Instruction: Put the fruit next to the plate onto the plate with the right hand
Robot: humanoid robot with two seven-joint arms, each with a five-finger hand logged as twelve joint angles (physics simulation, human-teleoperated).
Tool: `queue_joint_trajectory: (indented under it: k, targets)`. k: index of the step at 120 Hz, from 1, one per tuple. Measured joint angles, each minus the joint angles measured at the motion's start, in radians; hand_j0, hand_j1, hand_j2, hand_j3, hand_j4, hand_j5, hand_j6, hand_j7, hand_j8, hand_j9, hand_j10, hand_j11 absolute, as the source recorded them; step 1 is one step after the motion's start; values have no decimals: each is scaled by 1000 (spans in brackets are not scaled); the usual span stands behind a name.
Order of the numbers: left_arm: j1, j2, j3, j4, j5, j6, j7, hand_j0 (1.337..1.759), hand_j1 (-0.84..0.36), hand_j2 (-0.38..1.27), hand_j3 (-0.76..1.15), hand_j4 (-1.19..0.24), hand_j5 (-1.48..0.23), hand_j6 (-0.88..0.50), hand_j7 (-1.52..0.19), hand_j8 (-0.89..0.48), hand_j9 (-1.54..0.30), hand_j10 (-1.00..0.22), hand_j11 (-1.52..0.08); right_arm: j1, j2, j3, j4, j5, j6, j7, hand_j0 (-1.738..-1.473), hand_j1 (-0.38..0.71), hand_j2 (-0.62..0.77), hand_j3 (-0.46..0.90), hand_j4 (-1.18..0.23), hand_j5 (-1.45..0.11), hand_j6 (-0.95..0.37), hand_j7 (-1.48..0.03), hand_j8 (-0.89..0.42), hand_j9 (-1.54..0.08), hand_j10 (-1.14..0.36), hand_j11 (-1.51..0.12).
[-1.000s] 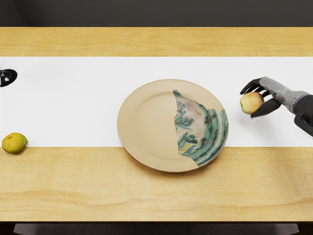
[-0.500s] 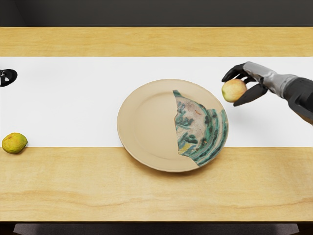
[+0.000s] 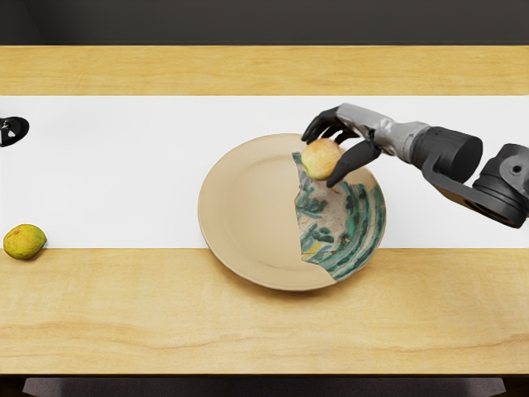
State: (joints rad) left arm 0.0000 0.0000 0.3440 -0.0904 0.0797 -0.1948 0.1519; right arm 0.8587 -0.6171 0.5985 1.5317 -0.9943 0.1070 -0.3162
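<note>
Yellow with a reddish blush, the fruit (image 3: pixel 320 157) sits clamped in the right hand (image 3: pixel 347 137), dark fingers (image 3: pixel 324 126) curled over its top and the thumb pressing from the near side. A second ago the hand held it out to the right of the plate (image 3: pixel 248 207), over the white cloth (image 3: pixel 124 165). Half a second ago it was close to the rim. Now the arm has reached in from the right and the fruit hangs over the plate's far part, where the plain tan half meets the green patterned half. Whether it touches the plate or is just above it, I cannot tell.

That shift means the carry looks nearly finished. What seems left is to lower the fruit, spread the fingers and draw the hand back without rolling it off.

A second, greenish-yellow fruit (image 3: pixel 24 241) lies well apart at the left end of the wooden table (image 3: pixel 248 331) and has not moved. A glossy black rounded object shows at the left edge, unchanged.
</note>
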Motion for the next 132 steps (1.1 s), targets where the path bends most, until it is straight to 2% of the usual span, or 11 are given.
queue_joint_trajectory:
  k: [13,46,78,114,132]
  targets:
    - [0,0,0,0,0,0,0,1658,69,47,0,-234,-304,-234,-304,-234,-303,-234,-303,2,13,1,0,-1,4,1,-1658,213,348,0,-543,-732,-454,-719,-399,-723,-522,-726]
    - [0,0,0,0,0,0,0,1658,69,47,0,-234,-303,-234,-303,-234,-303,-234,-304,-8,43,-8,1,0,8,2,-1656,165,196,0,-550,-725,-432,-720,-388,-727,-514,-730]
    - [0,0,0,0,0,0,0,1658,69,47,0,-234,-303,-234,-303,-234,-303,-233,-303,-56,69,-21,1,0,13,18,-1656,159,176,0,-550,-729,-435,-721,-388,-727,-516,-733]
    - [0,0,0,0,0,0,0,1658,69,47,0,-233,-303,-233,-303,-233,-303,-233,-303,-64,85,-36,1,-2,17,20,-1656,155,141,0,-542,-721,-423,-712,-383,-725,-515,-729]
    - [0,0,0,0,0,0,0,1658,69,47,0,-233,-303,-233,-303,-233,-303,-233,-303,-64,85,-38,1,-7,16,14,-1657,123,53,0,-462,-610,-399,-604,-373,-612,-449,-614]
